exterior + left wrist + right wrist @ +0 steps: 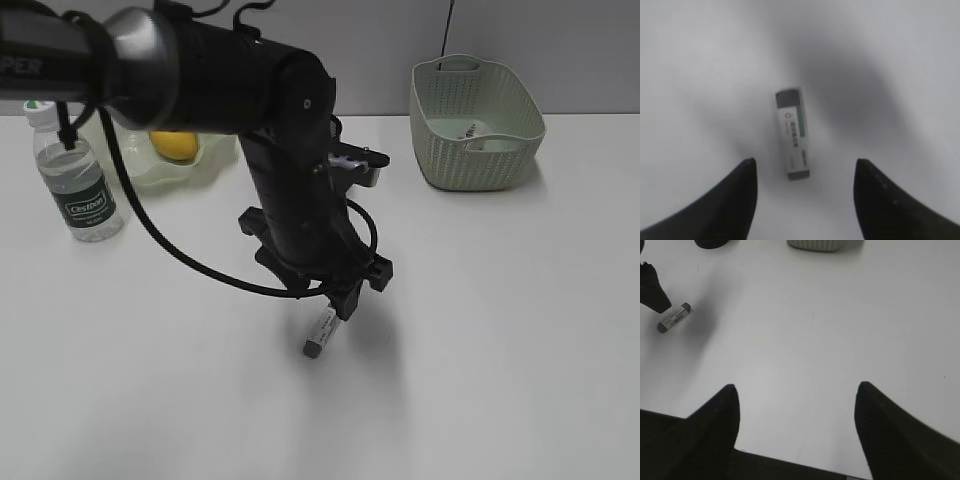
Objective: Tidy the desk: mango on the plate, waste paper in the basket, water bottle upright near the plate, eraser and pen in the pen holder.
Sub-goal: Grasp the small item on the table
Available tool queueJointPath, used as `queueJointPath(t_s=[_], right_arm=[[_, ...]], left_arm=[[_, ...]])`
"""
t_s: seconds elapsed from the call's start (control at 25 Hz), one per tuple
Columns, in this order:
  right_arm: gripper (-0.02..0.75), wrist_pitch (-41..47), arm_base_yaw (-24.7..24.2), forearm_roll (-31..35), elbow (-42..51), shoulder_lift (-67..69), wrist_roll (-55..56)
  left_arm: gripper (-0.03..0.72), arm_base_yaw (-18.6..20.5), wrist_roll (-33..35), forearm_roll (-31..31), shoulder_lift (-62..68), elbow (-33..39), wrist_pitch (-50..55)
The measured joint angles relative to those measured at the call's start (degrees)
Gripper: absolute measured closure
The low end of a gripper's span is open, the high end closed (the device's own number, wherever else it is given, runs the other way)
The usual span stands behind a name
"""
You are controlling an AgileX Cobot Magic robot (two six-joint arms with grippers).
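A: Where is the eraser (pixel 320 332)?

B: Low in the middle of the exterior frame, lying flat on the desk (pixel 500 350), a white bar in a printed sleeve with grey ends. In the left wrist view it sits mid-frame, slightly tilted, its near end between the two dark fingertips (pixel 735 200) but touching neither.

A: So the left gripper (pixel 805 187) holds nothing?

B: Nothing. Its jaws are spread wide, with bare desk on both sides of the eraser.

A: And the right gripper (pixel 796 415)?

B: Also spread wide, over bare white desk in the lower part of its wrist view. The eraser appears there at the upper left, well apart from it.

A: What about the containers?

B: The basket (pixel 478 122) stands at the upper right of the exterior frame. Something pale lies inside on its floor, but I cannot tell what it is. The plate (pixel 190 165) is at the upper left, partly behind the arm, with the mango (pixel 175 145) resting in it.

A: The water bottle (pixel 78 182)?

B: Upright at the left edge, just beside the plate, white cap on, dark green label facing the camera.
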Motion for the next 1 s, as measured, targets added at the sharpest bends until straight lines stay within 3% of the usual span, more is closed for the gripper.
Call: queueJointPath(t_s=[0.36,1.0], right_arm=[[0.176,-0.3,0.0,0.0,0.1,0.0,0.1],[0.180,-0.4,0.0,0.0,0.2,0.0,0.1]], left_arm=[[0.225,0.0,-5.1,2.8,8.6,-8.3,3.4],[0.300,0.0,-7.2,5.1,12.0,-9.7,3.0]])
